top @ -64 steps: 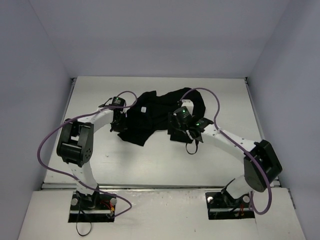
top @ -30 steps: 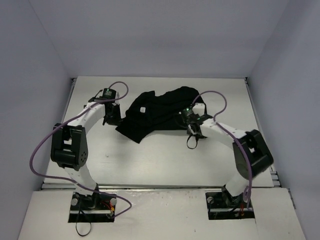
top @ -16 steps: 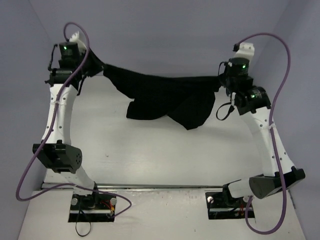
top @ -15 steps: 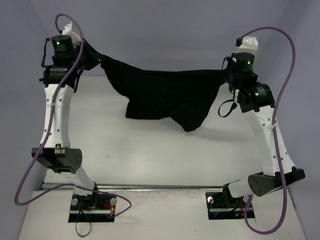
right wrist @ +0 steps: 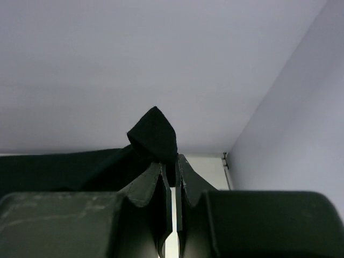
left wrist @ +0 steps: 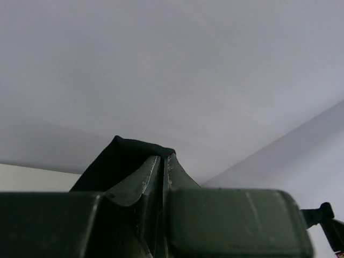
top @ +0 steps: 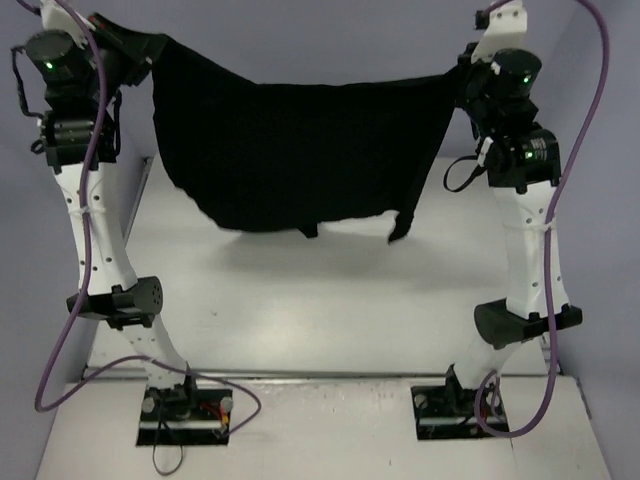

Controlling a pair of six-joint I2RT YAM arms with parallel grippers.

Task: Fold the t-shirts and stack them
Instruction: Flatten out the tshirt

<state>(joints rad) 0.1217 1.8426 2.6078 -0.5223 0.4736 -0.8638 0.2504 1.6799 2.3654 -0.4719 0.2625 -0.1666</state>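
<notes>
Both the left gripper (left wrist: 162, 160) and right gripper (right wrist: 172, 164) pinch the black t-shirt (top: 300, 150), hung stretched between them.

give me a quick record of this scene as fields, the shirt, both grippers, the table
garment: black short-sleeved cloth t-shirt, spread wide, hanging in the air
left gripper: raised high, shut on one top corner of the shirt
right gripper: raised high, shut on the opposite top corner
white table: shirt's lower edge appears to hang clear above it
fold: not yet done
</notes>
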